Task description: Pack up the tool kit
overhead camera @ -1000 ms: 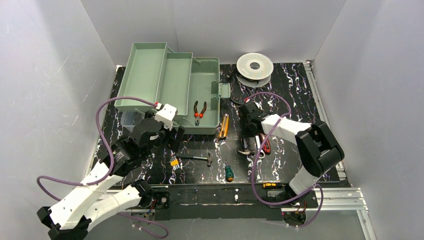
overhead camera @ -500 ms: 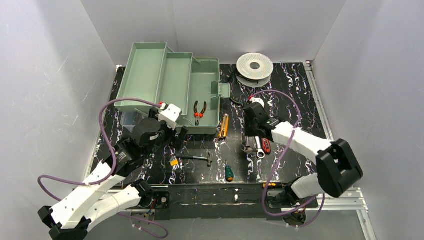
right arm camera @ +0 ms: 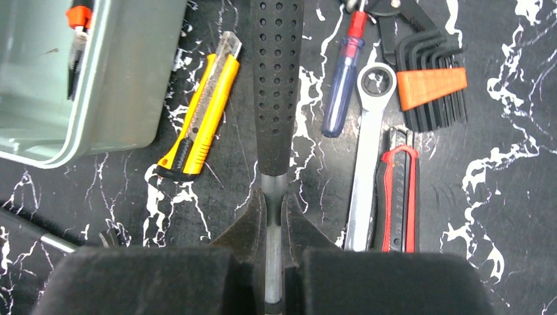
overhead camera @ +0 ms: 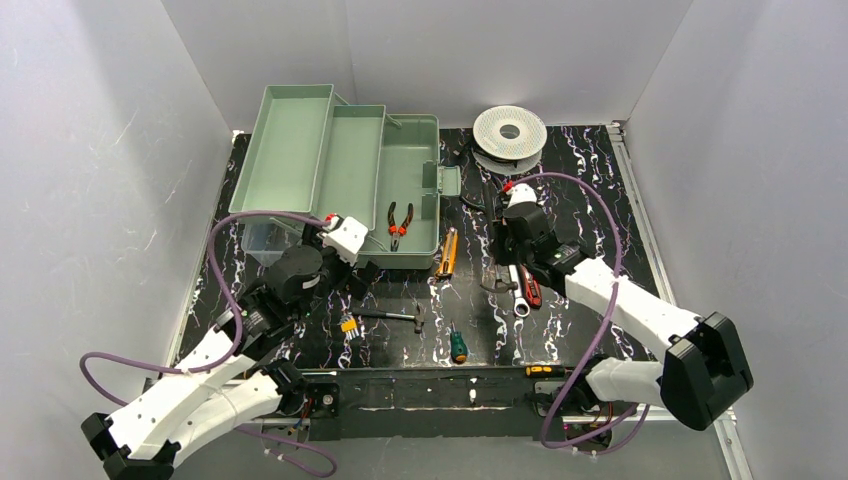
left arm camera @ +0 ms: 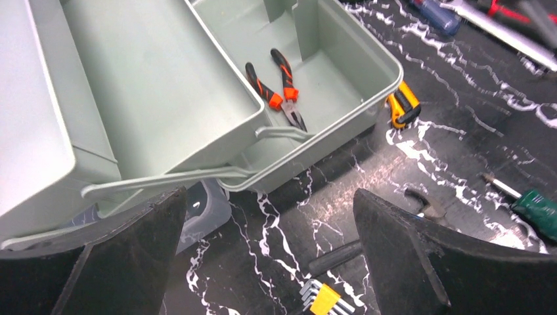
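The tool kit's pale green box (overhead camera: pixel 415 140) stands open at the back left, its trays (overhead camera: pixel 300 150) swung out, and orange-handled pliers (overhead camera: pixel 399 222) lie in its base (left arm camera: pixel 341 125). Just in front of the box, my left gripper (overhead camera: pixel 356 280) hovers open over the mat with nothing between its fingers (left arm camera: pixel 269 197). My right gripper (overhead camera: pixel 503 262) is shut on the steel shaft of a hammer (right arm camera: pixel 274 200). The hammer's black perforated handle (right arm camera: pixel 277 79) points away from the gripper, and its head (overhead camera: pixel 493 285) shows below it.
On the mat lie a yellow utility knife (right arm camera: pixel 200 121), blue screwdriver (right arm camera: pixel 345 85), wrench (right arm camera: pixel 368 151), red knife (right arm camera: pixel 397 190) and orange hex key set (right arm camera: pixel 430 88). A small hammer (overhead camera: pixel 395 316), yellow hex keys (left arm camera: pixel 325 298) and green screwdriver (overhead camera: pixel 457 343) are nearer. White spool (overhead camera: pixel 509 133) stands at the back.
My right gripper has closed on the hammer shaft, and has risen higher above the mat. The left gripper has drifted slightly right, still open.
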`<state>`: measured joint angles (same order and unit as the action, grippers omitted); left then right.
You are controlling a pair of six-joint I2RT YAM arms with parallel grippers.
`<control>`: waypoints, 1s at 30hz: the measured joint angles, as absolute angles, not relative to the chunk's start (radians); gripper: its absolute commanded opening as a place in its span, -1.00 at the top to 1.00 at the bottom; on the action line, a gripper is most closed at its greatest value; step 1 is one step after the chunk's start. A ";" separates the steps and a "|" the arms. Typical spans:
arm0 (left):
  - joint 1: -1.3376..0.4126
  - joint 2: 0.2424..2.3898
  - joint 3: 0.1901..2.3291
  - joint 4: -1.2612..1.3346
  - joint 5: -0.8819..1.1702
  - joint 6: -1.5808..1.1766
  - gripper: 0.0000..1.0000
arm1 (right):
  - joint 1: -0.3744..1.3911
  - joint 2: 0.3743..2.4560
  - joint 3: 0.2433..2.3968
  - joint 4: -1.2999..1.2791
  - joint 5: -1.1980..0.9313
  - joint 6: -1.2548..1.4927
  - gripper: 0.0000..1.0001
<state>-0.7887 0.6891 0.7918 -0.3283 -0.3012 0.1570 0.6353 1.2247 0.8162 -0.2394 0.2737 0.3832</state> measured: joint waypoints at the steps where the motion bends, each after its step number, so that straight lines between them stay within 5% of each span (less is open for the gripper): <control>1: -0.789 0.685 0.776 -0.319 -0.302 0.163 -0.96 | 0.635 1.217 0.812 -0.229 0.265 0.376 0.97; 20: -0.741 0.625 0.745 -0.231 -0.464 0.149 -0.96 | 0.635 1.221 0.929 -0.019 -0.028 0.416 0.97; 25: -0.728 0.611 0.745 -0.233 -0.483 0.129 -0.96 | 0.636 1.372 1.056 0.032 -0.161 0.519 0.97; 30: -0.703 0.604 0.746 -0.242 -0.456 0.118 -0.97 | 0.642 1.757 1.390 0.012 -0.148 0.723 0.97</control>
<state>-0.7033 0.6041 0.7456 -0.2424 -0.4557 0.1177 0.6422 1.7565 1.3899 0.0120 -0.1482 0.7227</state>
